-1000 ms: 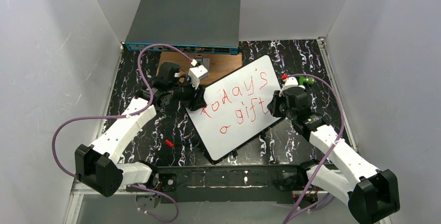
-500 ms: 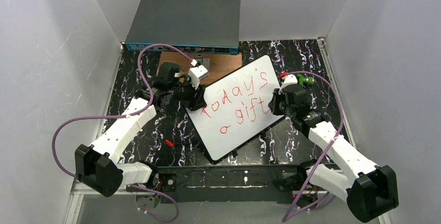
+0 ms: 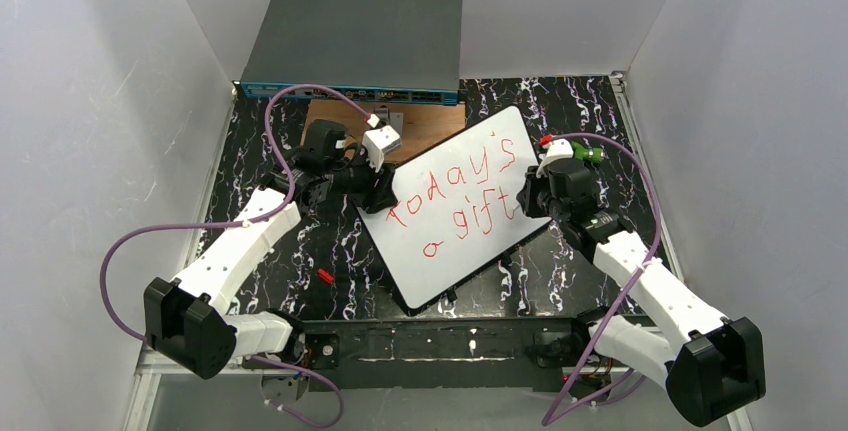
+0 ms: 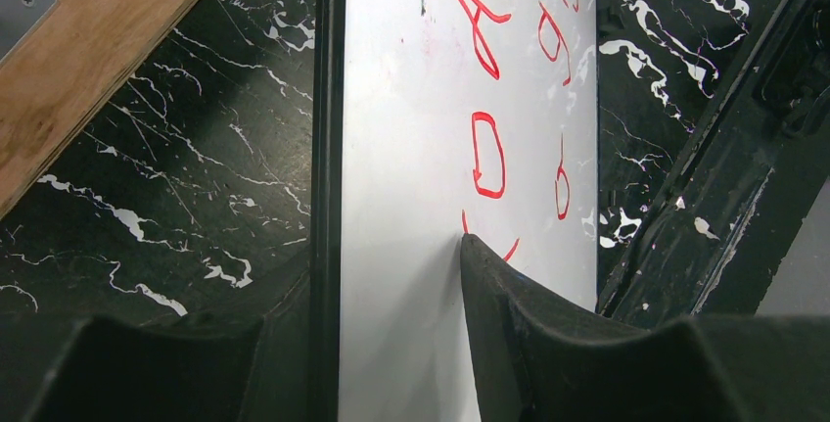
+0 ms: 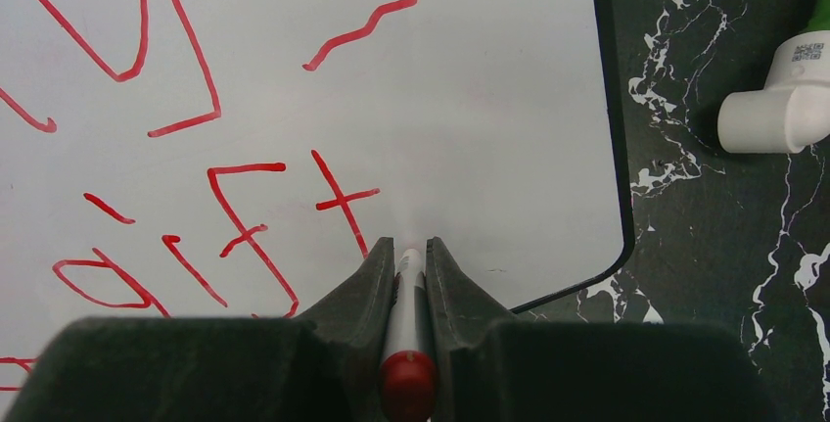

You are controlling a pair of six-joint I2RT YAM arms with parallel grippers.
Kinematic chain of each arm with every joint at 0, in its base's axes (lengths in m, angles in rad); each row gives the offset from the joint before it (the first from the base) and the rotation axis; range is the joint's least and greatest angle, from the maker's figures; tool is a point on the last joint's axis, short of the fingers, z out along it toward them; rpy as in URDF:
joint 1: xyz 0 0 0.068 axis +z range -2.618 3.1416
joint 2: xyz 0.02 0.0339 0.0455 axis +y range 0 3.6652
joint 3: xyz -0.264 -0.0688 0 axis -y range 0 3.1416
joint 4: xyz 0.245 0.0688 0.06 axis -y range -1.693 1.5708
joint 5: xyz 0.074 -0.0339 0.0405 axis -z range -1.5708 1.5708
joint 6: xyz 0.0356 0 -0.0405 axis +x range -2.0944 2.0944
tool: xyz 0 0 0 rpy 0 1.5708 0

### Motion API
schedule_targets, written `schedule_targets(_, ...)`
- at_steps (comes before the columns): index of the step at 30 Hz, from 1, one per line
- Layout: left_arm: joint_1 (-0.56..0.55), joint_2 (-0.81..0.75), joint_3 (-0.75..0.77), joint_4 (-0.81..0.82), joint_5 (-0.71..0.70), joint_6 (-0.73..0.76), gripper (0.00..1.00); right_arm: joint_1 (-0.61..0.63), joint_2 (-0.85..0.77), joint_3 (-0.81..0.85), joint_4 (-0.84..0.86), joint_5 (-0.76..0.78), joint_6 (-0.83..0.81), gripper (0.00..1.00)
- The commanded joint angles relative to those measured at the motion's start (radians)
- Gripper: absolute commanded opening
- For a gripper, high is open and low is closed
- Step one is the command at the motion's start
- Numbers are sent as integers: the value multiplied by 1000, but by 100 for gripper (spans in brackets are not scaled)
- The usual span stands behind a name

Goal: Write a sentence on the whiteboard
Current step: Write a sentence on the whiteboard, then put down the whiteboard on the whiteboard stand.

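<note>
The whiteboard (image 3: 440, 271) lies slanted on the black marble table, with red writing "today's a gift". My left gripper (image 3: 385, 191) is shut on the board's left edge; in the left wrist view its jaws (image 4: 387, 265) clamp the board (image 4: 411, 148), one finger on top and one beneath. My right gripper (image 3: 528, 199) is shut on a red-capped white marker (image 5: 406, 314). In the right wrist view the gripper (image 5: 409, 246) points the marker's tip at the board (image 5: 489, 99), just right of the "t" of "gift", near the board's rounded corner.
A grey network switch box (image 3: 352, 46) stands at the back, a brown wooden plate (image 3: 430, 126) in front of it. A white and green fitting (image 3: 570, 154) lies right of the board and also shows in the right wrist view (image 5: 773, 114). A small red piece (image 3: 325, 275) lies front left.
My right gripper with the marker has shifted slightly away from me along the board's right edge. The left gripper and the writing are unchanged.
</note>
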Motion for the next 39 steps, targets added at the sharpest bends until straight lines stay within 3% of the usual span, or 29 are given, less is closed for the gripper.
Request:
schedule_targets(1,-28,-12,1,-25,37,84,0,-4,-9,54,38,10,-15,1)
schedule_targets(15,-29,-9,29,-55,8,91,0,-3,-151,181,-164,5,-15,1)
schedule_targets(24,-28,35,162,-318,-106,217,0,-3,-211,235,-251,41,-30,1)
schedule_targets(39,-28,92,93,-158,-152,202,0,-3,-195,222,-191,55,6,1)
